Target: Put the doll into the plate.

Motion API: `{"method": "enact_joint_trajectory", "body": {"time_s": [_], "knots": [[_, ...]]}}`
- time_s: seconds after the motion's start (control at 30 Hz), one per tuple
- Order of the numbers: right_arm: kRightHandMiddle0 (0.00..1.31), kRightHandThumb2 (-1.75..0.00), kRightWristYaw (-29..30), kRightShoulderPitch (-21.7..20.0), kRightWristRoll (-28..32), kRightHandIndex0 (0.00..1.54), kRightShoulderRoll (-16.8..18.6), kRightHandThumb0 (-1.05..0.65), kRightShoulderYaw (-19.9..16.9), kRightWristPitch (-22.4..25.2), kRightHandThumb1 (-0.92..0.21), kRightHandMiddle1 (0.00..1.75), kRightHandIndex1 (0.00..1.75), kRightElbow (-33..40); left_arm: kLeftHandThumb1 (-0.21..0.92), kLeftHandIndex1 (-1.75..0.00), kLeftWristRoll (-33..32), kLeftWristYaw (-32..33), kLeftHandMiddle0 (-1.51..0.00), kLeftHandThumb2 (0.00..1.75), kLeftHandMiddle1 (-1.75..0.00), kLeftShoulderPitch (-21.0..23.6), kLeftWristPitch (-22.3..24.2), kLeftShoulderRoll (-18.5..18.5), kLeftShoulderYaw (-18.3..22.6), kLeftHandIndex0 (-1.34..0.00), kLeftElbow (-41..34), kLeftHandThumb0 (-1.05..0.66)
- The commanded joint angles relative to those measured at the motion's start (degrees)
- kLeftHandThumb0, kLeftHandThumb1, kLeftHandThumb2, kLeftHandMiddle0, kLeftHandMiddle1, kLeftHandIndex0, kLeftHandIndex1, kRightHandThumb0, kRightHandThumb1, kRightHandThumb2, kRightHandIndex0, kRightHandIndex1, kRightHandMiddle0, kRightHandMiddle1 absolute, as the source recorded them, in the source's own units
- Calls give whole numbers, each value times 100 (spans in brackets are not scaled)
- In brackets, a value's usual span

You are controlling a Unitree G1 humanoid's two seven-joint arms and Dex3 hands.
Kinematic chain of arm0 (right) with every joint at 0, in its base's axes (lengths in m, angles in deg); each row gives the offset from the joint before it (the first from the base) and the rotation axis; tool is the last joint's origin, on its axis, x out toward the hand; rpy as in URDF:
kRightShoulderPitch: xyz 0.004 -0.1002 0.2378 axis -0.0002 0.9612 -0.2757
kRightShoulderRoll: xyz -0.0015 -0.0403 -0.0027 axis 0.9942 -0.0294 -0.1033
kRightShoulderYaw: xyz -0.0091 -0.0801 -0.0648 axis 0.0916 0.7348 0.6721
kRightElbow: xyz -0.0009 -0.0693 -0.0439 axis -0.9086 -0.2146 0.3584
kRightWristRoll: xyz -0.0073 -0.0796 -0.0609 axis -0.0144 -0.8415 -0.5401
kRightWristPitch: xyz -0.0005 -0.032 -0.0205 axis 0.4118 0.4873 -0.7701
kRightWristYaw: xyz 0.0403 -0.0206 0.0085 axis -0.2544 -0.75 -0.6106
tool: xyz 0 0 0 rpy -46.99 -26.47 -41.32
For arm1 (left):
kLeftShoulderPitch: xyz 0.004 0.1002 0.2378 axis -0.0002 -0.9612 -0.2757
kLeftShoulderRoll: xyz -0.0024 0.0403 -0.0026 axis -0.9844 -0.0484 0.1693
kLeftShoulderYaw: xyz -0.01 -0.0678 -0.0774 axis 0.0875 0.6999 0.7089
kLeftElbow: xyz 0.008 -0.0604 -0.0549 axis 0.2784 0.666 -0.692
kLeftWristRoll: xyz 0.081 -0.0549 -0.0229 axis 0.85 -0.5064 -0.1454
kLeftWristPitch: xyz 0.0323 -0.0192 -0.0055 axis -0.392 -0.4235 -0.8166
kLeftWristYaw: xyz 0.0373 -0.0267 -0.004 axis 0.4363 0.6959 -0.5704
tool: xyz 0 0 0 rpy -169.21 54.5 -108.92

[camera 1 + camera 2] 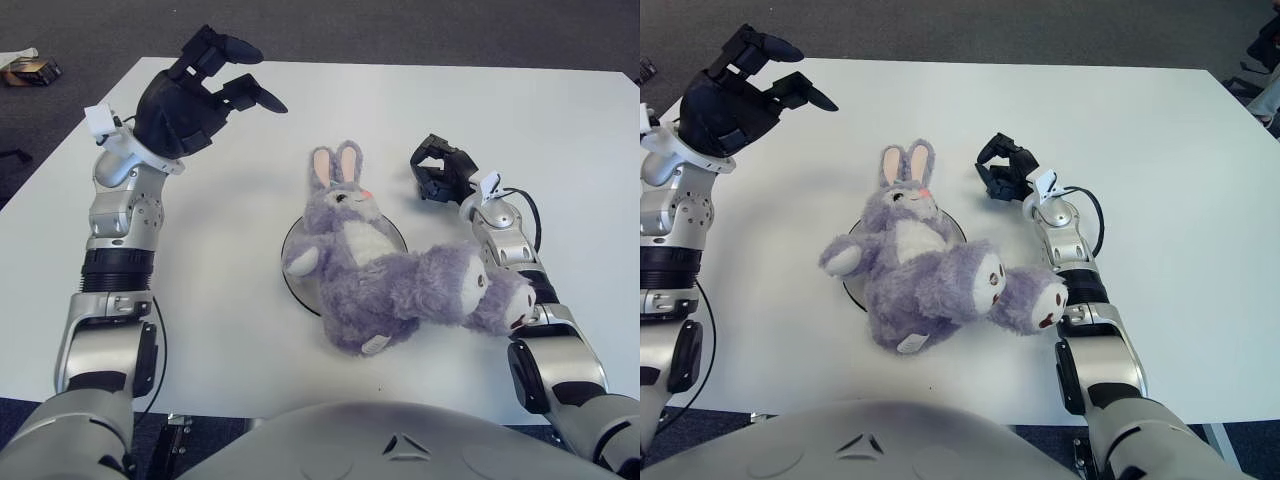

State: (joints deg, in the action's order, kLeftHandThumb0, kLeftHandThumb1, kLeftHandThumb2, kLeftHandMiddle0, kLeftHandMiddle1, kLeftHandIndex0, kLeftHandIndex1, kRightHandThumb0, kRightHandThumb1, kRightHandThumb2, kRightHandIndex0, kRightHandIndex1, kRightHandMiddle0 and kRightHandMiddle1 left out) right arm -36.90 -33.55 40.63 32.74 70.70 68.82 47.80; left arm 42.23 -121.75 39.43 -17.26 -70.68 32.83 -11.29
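One plush rabbit (385, 270) is being borne by the plate (293, 262), its feet spilling onto the white table (560, 140) by the right forearm. Farther back, the right hand (437, 168) is being kept curled and empty beside the rabbit's head, while the left hand (196, 95) is being held raised, fingers spread, holding nothing.

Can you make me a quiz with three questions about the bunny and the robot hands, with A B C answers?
1. Where does the bunny lie?
A. On the plate
B. On the floor
C. In the left hand

2. What colour are the insides of its ears?
A. Green
B. Pink
C. Yellow

3. How is the left hand?
A. Clutching the bunny
B. Holding the plate
C. Raised with fingers spread, holding nothing

Answers: 1 A, its body covers the plate, legs spilling off toward the right hand. 2 B, both upright ears show pink. 3 C, it is up and apart from the bunny.
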Motion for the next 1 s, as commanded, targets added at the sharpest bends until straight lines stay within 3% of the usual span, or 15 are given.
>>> {"method": "enact_joint_trajectory", "body": {"time_s": [0.0, 0.27, 0.37, 0.5, 0.6, 0.73, 0.97], "knots": [[32, -81, -124, 371, -106, 89, 23, -38, 128, 370, -71, 175, 175, -359, 92, -112, 110, 250, -57, 115, -94, -85, 95, 107, 249, 0, -35, -105], [31, -79, -111, 360, -111, 88, 31, -38, 127, 317, -73, 175, 175, -401, 92, -121, 630, 792, -48, 113, -91, -139, -372, 503, 534, 0, 169, -105], [30, -77, -82, 356, -154, 87, 19, -37, 151, 321, -74, 175, 175, -390, 92, -124, 886, 1208, -50, 113, -94, -109, -706, 905, 614, -2, 600, -105], [28, -73, -108, 370, -145, 85, 9, -37, 148, 307, -77, 175, 175, -387, 92, -128, 1157, 1570, -49, 113, -99, -204, -920, 1101, 677, -1, 737, -105], [27, -71, -120, 377, -132, 83, 6, -37, 143, 299, -79, 175, 175, -389, 92, -128, 1295, 1758, -47, 111, -100, -302, -990, 1191, 703, 0, 751, -105], [28, -71, -61, 400, -120, 84, 24, -37, 120, 318, -78, 175, 175, -347, 92, -121, 1156, 1722, -43, 109, -100, -787, -1102, 1582, 728, 0, 869, -103], [29, -74, -7, 405, -65, 84, 65, -37, 50, 293, -77, 175, 175, -334, 92, -113, 1256, 1857, -36, 105, -97, -962, -1151, 1818, 767, 0, 1208, -98]]}}
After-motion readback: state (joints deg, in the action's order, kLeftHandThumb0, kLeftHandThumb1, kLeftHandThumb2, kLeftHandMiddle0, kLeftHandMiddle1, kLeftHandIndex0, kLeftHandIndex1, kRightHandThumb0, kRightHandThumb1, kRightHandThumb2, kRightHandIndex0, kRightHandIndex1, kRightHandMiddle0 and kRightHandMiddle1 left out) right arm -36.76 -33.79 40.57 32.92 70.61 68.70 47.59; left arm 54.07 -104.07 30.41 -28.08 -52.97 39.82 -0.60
